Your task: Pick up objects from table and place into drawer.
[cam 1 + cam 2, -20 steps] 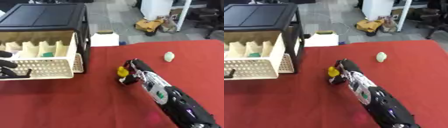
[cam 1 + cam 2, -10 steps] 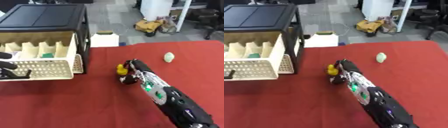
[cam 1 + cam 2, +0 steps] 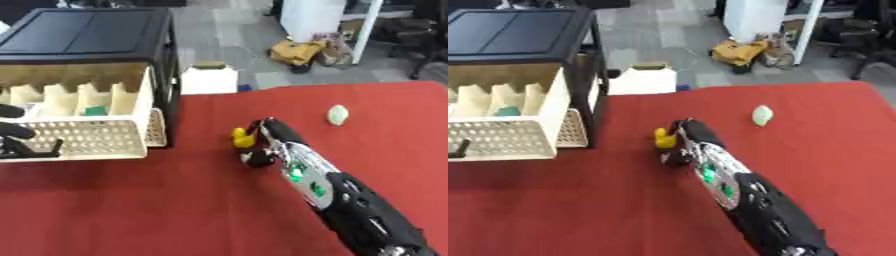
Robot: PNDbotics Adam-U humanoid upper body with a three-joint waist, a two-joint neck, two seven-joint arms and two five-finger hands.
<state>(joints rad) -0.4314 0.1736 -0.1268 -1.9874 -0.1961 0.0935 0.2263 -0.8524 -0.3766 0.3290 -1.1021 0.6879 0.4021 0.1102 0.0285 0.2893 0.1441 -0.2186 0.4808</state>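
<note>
two robot hands are in view. the right robot hand [image 3: 255, 146] lies at the centre of the red desk [image 3: 175, 200], fingers partly open beside a small yellow object [image 3: 238, 137]. the left robot hand [image 3: 13, 131], at 9 o'clock, touches the open cream drawer [image 3: 87, 142]; whether its fingers are spread cannot be told. a pale green object [image 3: 337, 114] rests at 2 o'clock.
</note>
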